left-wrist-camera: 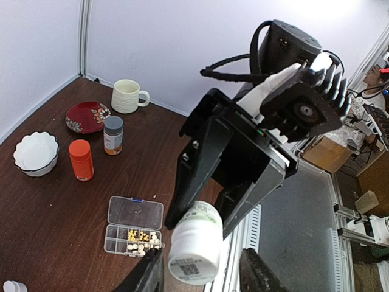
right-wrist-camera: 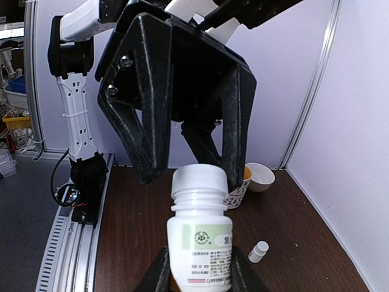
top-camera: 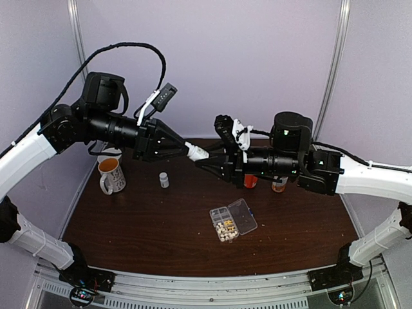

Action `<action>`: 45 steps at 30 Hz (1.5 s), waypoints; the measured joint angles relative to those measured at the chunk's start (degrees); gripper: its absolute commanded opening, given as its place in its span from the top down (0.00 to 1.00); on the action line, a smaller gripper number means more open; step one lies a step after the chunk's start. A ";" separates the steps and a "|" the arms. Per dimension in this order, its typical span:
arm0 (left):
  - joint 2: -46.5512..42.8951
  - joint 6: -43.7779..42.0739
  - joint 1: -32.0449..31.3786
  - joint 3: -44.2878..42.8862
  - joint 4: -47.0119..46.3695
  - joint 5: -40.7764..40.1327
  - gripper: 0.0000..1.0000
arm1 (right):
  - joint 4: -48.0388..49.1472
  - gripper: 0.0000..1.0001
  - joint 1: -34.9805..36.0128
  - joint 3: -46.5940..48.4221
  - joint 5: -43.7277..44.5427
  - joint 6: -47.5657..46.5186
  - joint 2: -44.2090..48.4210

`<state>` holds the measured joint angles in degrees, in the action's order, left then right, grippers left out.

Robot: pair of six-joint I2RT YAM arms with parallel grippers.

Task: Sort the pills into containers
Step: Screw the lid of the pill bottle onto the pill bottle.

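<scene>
Your right gripper (right-wrist-camera: 200,271) is clamped on the white bottle (right-wrist-camera: 202,240), aloft beyond the organizer box (top-camera: 244,215). The left gripper (right-wrist-camera: 196,179) straddles the cap (right-wrist-camera: 199,173), grip undeterminable. Twist squarely, I judge. Pills (left-wrist-camera: 141,238) occupy the box's cells, shown by the left wrist view; the right wrist view omits them.

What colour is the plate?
The plate is dark red with a floral pattern; best in the left wrist view.
</scene>
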<state>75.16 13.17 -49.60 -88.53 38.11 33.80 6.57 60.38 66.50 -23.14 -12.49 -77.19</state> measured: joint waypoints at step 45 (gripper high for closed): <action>3.98 1.88 1.62 -5.46 7.98 0.15 0.84 | -5.95 1.00 2.71 3.32 7.96 -3.21 -1.38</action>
<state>79.13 15.05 -47.99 -94.00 46.09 33.95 0.62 63.09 69.82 -15.18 -15.70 -78.56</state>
